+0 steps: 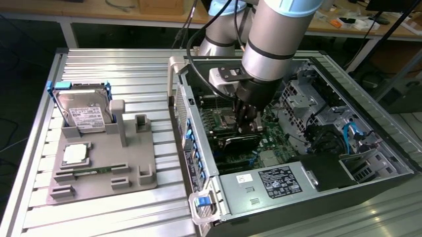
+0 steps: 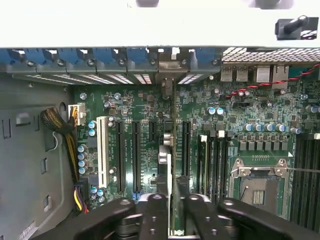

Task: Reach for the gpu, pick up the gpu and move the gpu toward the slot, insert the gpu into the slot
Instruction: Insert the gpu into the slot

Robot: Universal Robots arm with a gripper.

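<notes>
Presently the hand (image 1: 249, 129) pinches the gpu (image 1: 242, 140) edge-on inside the open computer case (image 1: 369, 168). Card stands upright over the motherboard (image 2: 150, 107) slots.

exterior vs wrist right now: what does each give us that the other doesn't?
Exterior view: the hard drive on the grey fixture plate, the power supply, and the arm reaching into the open PC case.

Wrist view: the white expansion slot beside black ones, the empty CPU socket, blue slot clips.

Both: the motherboard, with the hand gripping the gpu edge-on over the slots.
</notes>
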